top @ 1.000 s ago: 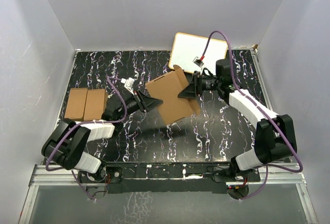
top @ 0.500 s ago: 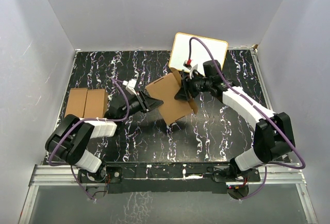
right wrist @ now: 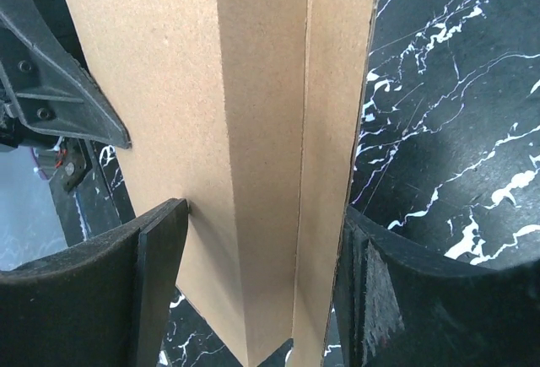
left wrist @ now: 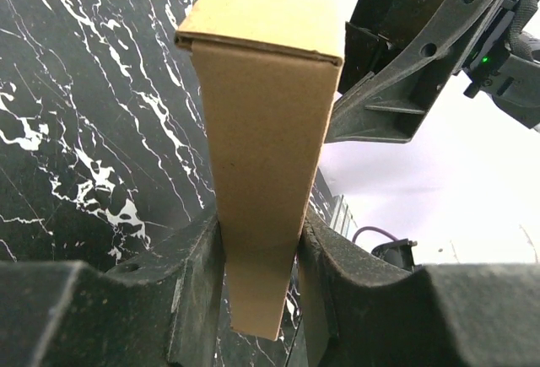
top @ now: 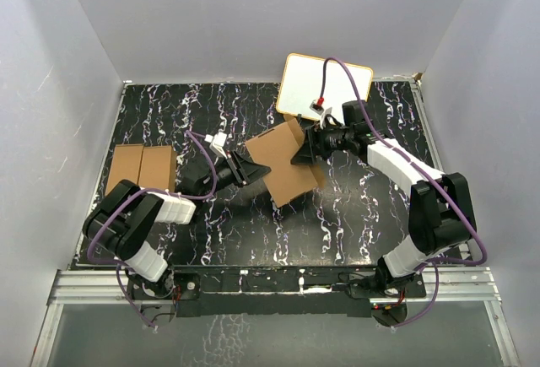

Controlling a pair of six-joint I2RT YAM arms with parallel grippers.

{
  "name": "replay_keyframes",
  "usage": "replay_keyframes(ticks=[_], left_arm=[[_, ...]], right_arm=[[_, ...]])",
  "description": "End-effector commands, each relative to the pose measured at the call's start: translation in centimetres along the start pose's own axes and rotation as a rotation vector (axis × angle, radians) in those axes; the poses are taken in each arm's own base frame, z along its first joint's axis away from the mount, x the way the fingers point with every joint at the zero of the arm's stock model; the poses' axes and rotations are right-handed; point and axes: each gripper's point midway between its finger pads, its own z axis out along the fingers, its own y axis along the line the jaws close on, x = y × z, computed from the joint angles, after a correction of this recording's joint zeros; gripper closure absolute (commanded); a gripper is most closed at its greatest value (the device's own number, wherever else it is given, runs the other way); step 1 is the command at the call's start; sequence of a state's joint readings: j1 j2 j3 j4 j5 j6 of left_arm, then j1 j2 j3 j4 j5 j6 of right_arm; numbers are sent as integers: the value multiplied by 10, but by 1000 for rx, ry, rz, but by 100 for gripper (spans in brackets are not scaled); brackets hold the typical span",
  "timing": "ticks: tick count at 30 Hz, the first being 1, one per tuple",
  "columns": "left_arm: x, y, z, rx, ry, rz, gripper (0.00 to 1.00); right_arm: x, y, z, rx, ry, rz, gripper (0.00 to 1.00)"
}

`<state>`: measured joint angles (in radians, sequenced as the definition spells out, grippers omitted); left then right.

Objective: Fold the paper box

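The paper box [top: 284, 164] is a plain brown cardboard carton held tilted above the middle of the black marbled table, with a flap raised at its far end. My left gripper [top: 251, 168] is shut on the box's left edge; in the left wrist view both fingers [left wrist: 190, 261] press the narrow cardboard side [left wrist: 266, 156]. My right gripper [top: 302, 148] is opening at the box's right side near the raised flap; in the right wrist view the fingers [right wrist: 160, 253] stand loosely on either side of the folded cardboard [right wrist: 261, 164].
A twin pair of brown cardboard cartons [top: 142, 170] lies at the left of the table. A white board with a yellow rim [top: 325, 86] lies at the back, just behind the right arm. Purple cables loop over both arms.
The left gripper has kept its hold on the box; the right gripper has opened wider. The box has shifted slightly right and toward the front, and the right wrist has swung a little with its cable.
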<state>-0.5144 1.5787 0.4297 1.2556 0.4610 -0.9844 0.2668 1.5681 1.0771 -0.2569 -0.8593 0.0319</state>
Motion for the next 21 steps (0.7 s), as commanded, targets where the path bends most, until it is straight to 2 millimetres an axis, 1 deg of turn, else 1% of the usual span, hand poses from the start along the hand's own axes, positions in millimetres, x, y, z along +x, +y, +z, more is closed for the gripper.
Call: replay_keyframes(ticks=[1,4,8,13,16,19,20,21], left_arm=[[-5,-17,-1,74,-20,31,98],[-6,-15,1,58,-17,26,99],[-8,-15,2,52,-21,25,99],[-6,-15,1,59,-16,23,99],[-4,-16,0,65,-7,20,100],[-3,-16,0,66,1,19,100],[-3,-16,0,63,2,20,100],[-3,-15,0,62,3,20,100]], right_arm=[[-8,10,-2,-60,-53,-56,31],[-8,5,-3,-29,-53,-76,31],[-10,7,-6,-25,-62,-92,24],[-17,5,-19,-55,-106,-54,22],[-16,4,-26,-99,-124,-15,22],[-16,3,-28,-97,-134,-11,25],[-16,2,-28,-92,-137,-15,28],[-16,3,-29,-90,-139,-17,33]])
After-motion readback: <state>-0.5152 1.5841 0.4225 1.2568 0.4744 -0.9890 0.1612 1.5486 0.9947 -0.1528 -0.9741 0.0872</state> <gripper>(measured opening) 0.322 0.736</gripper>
